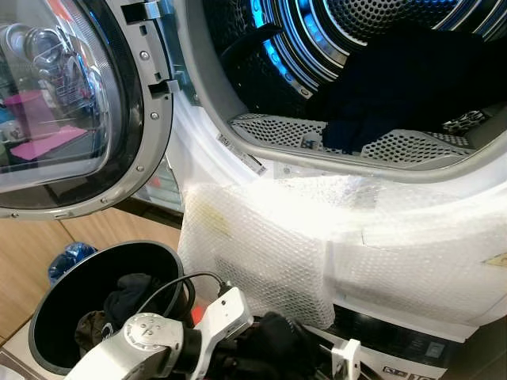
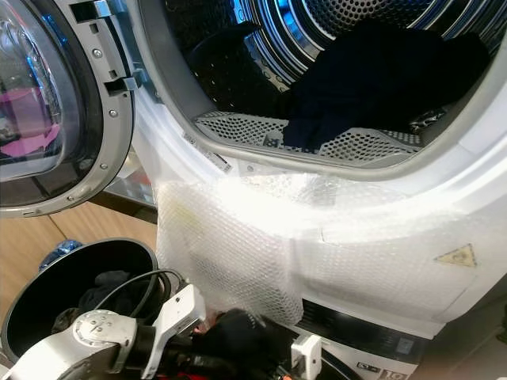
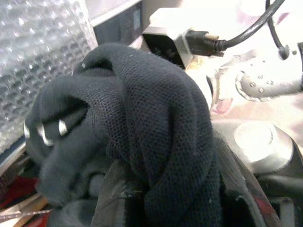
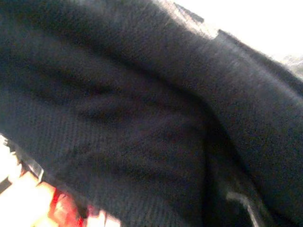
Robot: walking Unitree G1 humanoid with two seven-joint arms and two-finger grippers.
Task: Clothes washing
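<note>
The washing machine's drum [image 1: 317, 47] stands open, with dark clothes [image 1: 404, 87] heaped inside at the right. Low in front of the machine, my left gripper [image 3: 118, 194] is shut on a bunched black knit garment [image 1: 273, 340], which drapes over its fingers and hides most of them. My left arm [image 1: 146, 336] comes in from the lower left, beside the basket. My right gripper [image 4: 236, 198] is pressed close into the same black garment [image 4: 142, 118]; its white wrist mount [image 1: 346, 358] shows just to the right of the bundle.
A black round basket [image 1: 47, 305] with several dark clothes stands on the light floor at the lower left. The machine's round door [image 1: 71, 103] hangs open to the left. Bubble wrap [image 1: 261, 245] is draped over the machine's white front below the opening.
</note>
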